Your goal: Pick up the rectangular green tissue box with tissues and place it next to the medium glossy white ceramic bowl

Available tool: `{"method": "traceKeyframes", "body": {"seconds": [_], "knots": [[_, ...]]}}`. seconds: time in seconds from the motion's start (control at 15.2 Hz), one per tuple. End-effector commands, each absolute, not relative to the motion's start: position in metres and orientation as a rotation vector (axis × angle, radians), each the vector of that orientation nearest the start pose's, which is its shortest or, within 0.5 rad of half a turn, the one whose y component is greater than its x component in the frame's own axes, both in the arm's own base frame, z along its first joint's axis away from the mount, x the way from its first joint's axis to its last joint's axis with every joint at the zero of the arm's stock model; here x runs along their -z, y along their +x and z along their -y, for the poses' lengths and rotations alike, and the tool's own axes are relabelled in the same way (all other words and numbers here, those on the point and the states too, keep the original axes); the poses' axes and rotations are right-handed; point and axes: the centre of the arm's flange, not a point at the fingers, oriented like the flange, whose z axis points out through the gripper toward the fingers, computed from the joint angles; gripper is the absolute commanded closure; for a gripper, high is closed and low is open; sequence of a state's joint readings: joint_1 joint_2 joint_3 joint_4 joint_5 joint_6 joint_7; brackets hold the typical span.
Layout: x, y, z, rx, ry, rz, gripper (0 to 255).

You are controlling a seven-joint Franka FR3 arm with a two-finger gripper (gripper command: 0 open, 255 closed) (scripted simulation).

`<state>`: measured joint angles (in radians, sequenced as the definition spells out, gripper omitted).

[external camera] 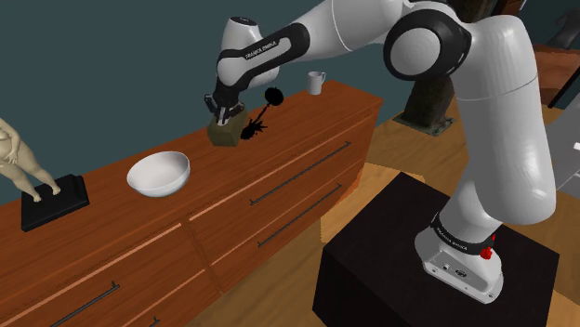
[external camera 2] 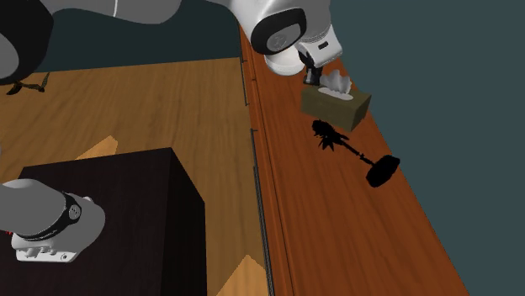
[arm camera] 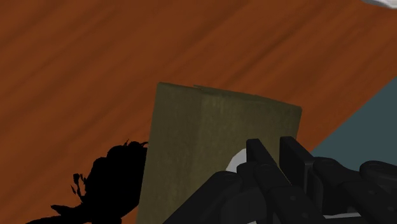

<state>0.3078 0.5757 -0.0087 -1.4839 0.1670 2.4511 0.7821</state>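
On the desk, hand sits atop the olive box; whether it grips is unclear. Lift straight, then carry toward the bowl.

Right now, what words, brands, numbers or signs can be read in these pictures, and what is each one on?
"FRANKA EMIKA": on the arm's forearm, small.
"FRANKA EMIKA": on the arm's foot, small.
Marks on the foot in the second exterior view: too small to read.
Tissue box, bowl and cup: no lettering seen.
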Motion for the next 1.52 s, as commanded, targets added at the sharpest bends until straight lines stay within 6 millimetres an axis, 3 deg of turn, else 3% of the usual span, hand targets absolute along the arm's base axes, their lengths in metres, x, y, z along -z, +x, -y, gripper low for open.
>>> {"method": "traceKeyframes", "body": {"seconds": [0.0, 0.46, 0.53, 0.86, 1.12, 1.45], "knots": [[-0.373, 0.709, -0.218, 0.382, -2.690, -0.819, 255], [-0.373, 0.709, -0.218, 0.382, -2.690, -0.819, 255], [-0.373, 0.709, -0.218, 0.382, -2.690, -0.819, 0], [-0.373, 0.709, -0.218, 0.382, -2.690, -0.819, 0], [-0.418, 0.692, -0.208, 0.382, -2.690, -0.819, 0], [-0.418, 0.692, -0.208, 0.382, -2.690, -0.819, 0]]}}
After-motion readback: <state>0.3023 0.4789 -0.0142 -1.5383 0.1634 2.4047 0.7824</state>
